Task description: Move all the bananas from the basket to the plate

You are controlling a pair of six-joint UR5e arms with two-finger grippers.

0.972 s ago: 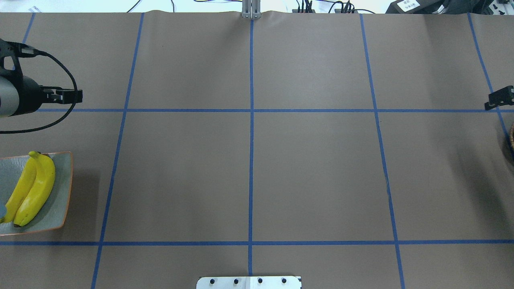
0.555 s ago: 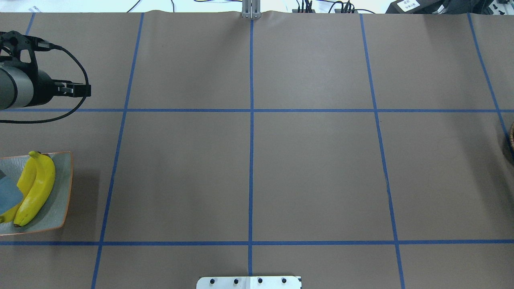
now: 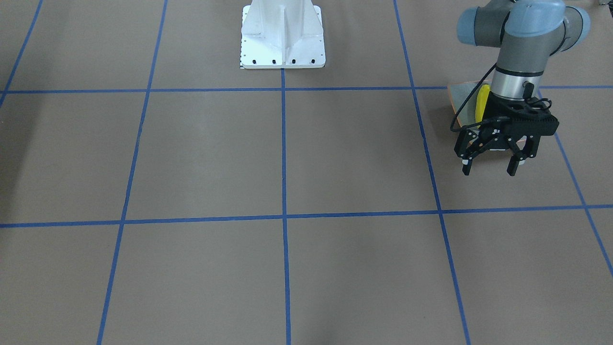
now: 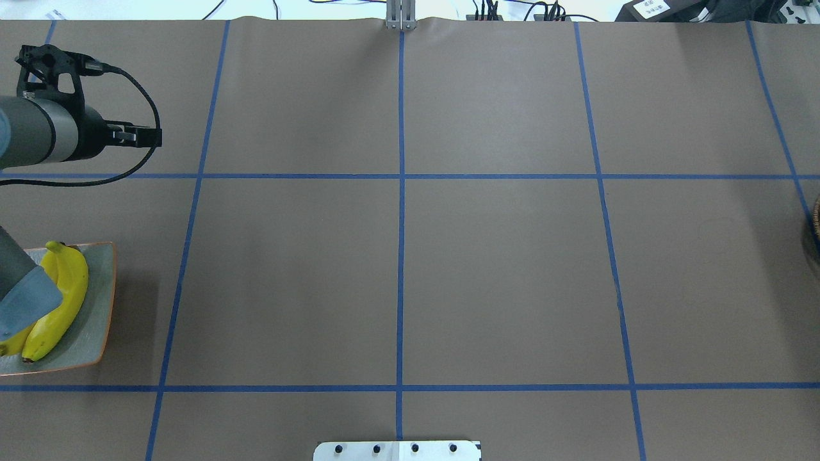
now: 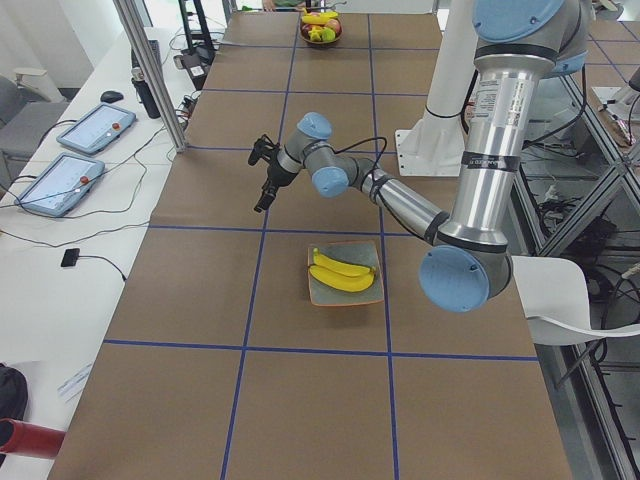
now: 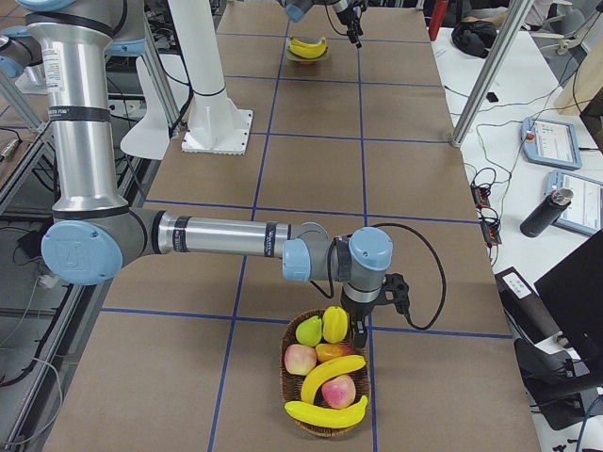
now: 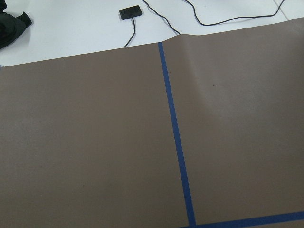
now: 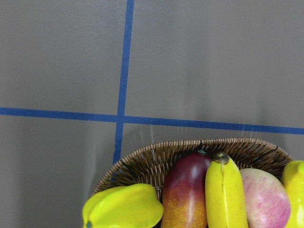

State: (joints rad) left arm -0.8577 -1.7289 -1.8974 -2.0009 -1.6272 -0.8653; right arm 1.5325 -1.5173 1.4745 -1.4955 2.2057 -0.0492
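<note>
Two yellow bananas [image 4: 61, 301] lie side by side on the grey-green plate [image 4: 96, 320] at the table's left end; they also show in the exterior left view [image 5: 340, 272]. My left gripper [image 3: 488, 165] is open and empty, above the bare table beyond the plate [image 3: 460, 96]. Two more bananas [image 6: 330, 372] lie in the wicker basket [image 6: 290, 400] at the right end. One of them [image 8: 225, 194] shows in the right wrist view. My right gripper [image 6: 361, 320] hangs at the basket's far rim [image 8: 190, 149]; I cannot tell whether it is open or shut.
The basket also holds apples [image 6: 300, 359], a mango [image 8: 185, 194] and a star fruit [image 8: 123, 209]. The robot's white base [image 3: 282, 36] stands at the table's near-middle edge. My left elbow [image 4: 25, 298] overhangs part of the plate.
My left gripper has moved rightward and farther from the plate, and the elbow now covers part of the bananas. My right gripper has left the overhead view at the right edge.
</note>
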